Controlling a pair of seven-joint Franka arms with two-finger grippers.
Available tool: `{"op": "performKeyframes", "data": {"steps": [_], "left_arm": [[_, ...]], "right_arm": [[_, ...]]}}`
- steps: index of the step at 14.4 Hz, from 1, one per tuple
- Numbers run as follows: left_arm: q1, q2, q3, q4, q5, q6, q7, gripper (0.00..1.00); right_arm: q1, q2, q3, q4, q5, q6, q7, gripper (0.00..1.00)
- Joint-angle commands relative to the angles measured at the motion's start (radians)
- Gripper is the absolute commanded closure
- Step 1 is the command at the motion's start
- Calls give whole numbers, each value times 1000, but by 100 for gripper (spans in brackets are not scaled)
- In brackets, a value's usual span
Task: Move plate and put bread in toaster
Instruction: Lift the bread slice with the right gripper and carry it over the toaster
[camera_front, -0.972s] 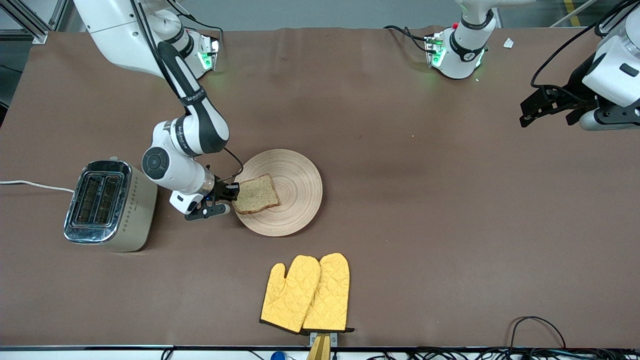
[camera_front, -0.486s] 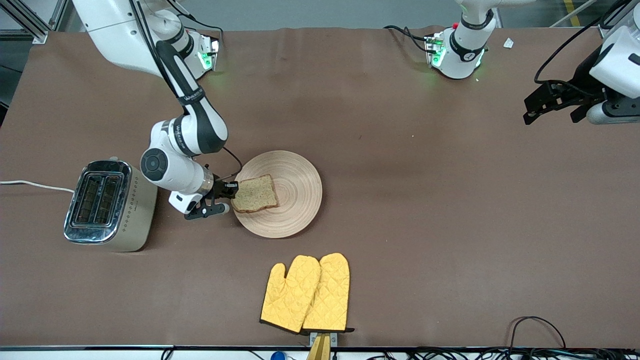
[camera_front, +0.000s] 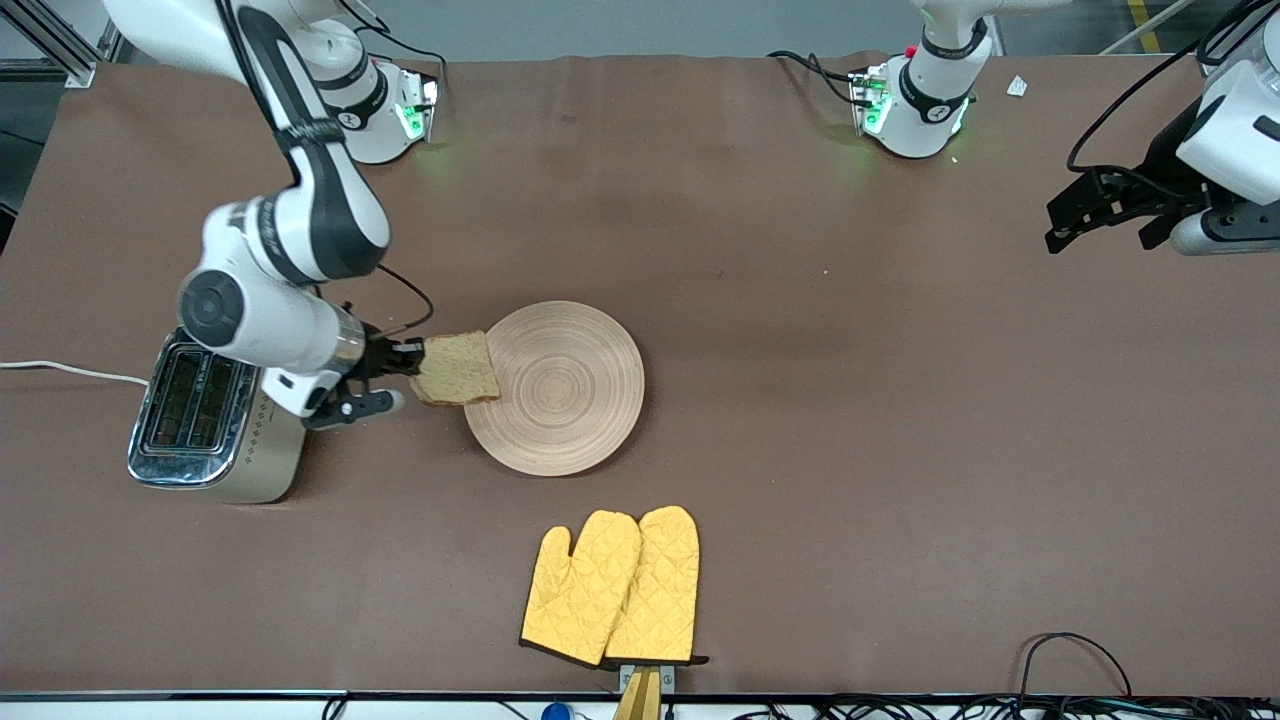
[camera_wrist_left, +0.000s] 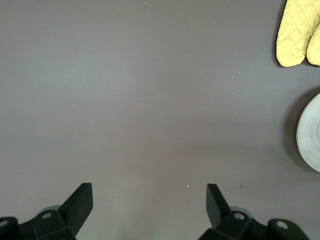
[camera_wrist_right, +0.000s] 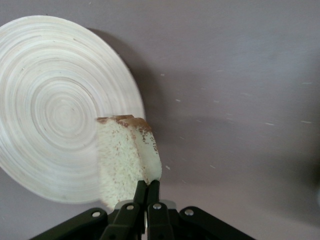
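My right gripper (camera_front: 410, 358) is shut on one edge of the bread (camera_front: 457, 368), a brown speckled slice. It holds the slice in the air over the plate's rim, between the plate and the toaster. The right wrist view shows the gripper (camera_wrist_right: 148, 188) pinching the bread (camera_wrist_right: 126, 159) with the plate (camera_wrist_right: 50, 105) below. The round light-wood plate (camera_front: 560, 388) lies bare on the table. The beige toaster (camera_front: 212, 412) with its chrome top stands at the right arm's end of the table. My left gripper (camera_front: 1066, 226) is open and waits over the left arm's end; its wrist view (camera_wrist_left: 150, 192) shows bare table.
A pair of yellow oven mitts (camera_front: 612, 586) lies nearer to the front camera than the plate; one also shows in the left wrist view (camera_wrist_left: 299, 31). The toaster's white cord (camera_front: 70, 372) runs off the table's edge. Cables (camera_front: 1070, 660) lie at the front edge.
My right gripper lifted the bread off the plate and carried it toward the toaster. The plate is now bare. The left arm stayed still.
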Motion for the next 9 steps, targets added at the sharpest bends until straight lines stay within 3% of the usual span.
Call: {"op": "performKeyframes", "data": {"steps": [1,6,9], "left_arm": [[-2,7,-1,21,16,-7,14,0],[1,-1,-1,21,20,-8,14,0],[1,-1,-1,20,22,-8,14,0]], "right_arm": [[-19,-119,-3,-25,-128,-61,0,100],[-117,-149,-6,110,-355,-225,0,100],[-169,-143,-5,160,-483,-241,8,100]]}}
